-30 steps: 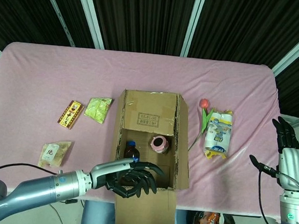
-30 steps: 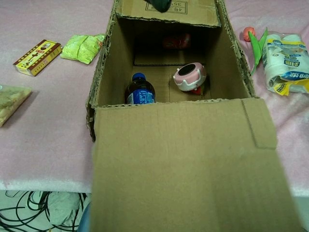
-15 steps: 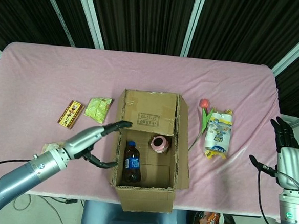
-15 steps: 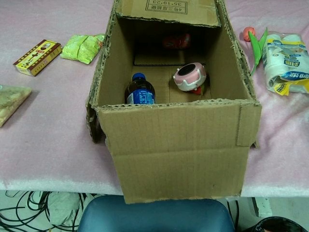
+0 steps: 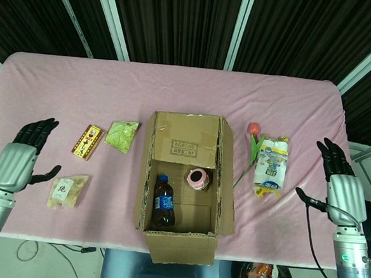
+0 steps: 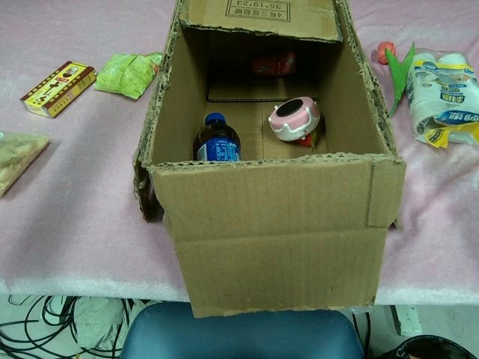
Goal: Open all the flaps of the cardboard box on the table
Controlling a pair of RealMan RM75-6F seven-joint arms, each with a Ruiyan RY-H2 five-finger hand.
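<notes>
The cardboard box (image 5: 186, 177) stands at the middle of the pink table, open at the top. Its near flap (image 6: 273, 265) hangs down over the table's front edge. The side flaps hang down outside the walls and the far flap (image 6: 258, 16) leans over the back. Inside lie a blue-capped bottle (image 5: 162, 201) and a pink jar (image 5: 197, 178). My left hand (image 5: 22, 156) hovers open at the far left, well away from the box. My right hand (image 5: 338, 185) hovers open at the far right, also apart from it. Neither hand shows in the chest view.
Left of the box lie a green packet (image 5: 122, 134), a red-and-yellow carton (image 5: 87, 141) and a snack bag (image 5: 68, 190). Right of it lie a tulip (image 5: 254, 144) and a tissue pack (image 5: 272, 166). A blue chair (image 6: 239, 336) sits below the table's front edge.
My left hand has left the box's near flap and drawn back to the far left. The near flap dropped from level to hanging down. My right hand shifted slightly inward.
</notes>
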